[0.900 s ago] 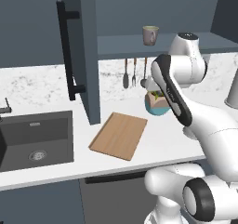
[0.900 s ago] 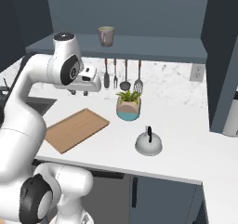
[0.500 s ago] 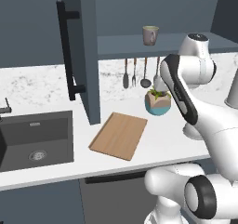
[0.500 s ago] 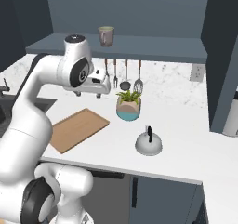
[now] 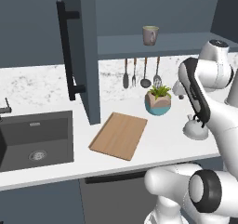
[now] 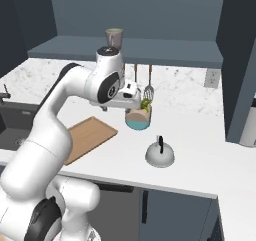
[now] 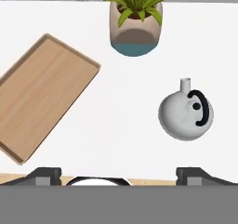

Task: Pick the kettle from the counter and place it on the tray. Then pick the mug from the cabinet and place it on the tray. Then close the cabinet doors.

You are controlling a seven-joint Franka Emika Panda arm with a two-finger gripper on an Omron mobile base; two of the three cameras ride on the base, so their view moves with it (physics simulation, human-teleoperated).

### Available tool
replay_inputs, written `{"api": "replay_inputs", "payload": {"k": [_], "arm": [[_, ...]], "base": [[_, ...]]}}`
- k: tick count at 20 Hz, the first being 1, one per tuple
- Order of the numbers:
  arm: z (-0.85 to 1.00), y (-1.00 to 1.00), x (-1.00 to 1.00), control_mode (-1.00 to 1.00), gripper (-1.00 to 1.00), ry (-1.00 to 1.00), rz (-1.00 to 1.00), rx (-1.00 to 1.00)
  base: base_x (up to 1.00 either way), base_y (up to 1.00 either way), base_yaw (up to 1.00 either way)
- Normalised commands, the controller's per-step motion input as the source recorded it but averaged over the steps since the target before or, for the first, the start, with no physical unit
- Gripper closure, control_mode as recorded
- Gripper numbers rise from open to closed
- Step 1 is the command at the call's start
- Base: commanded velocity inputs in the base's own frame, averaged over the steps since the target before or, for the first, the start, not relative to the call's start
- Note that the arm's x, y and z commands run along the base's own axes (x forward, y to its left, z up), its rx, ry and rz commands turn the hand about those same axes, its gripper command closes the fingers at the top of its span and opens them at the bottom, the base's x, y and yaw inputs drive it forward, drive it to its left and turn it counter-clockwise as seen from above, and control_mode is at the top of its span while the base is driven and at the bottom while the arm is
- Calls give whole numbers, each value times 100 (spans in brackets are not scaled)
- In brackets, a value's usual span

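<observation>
Hovering above the surface [image 7: 130, 125] with fingers [image 7: 44, 174] spread apart and empty, the gripper [image 7: 118, 176] is facing down. It is needing to centre over the kettle [image 7: 186, 114] near the front edge, straddling its black handle [image 7: 199, 108] before descending.

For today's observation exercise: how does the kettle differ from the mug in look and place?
The kettle is squat, domed silver metal with a black arched top handle; the mug is taller, straight-sided and greyish-beige. The kettle sits on the counter; the mug stands higher, on the cabinet shelf. Both are upright, and neither is on the tray.
</observation>
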Motion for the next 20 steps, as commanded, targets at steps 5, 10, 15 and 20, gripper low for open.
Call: {"api": "replay_inputs", "payload": {"k": [5, 10, 15, 20], "arm": [[-10, -23, 0, -100, -100, 0, 0, 0], [-28, -16, 1, -100, -100, 0, 0, 0], [-73, -33, 13, -100, -100, 0, -2, -1], [-75, -39, 29, -100, -100, 4, -1, 0]], "base": [[0, 0, 0], [0, 0, 0], [0, 0, 0], [0, 0, 0]]}}
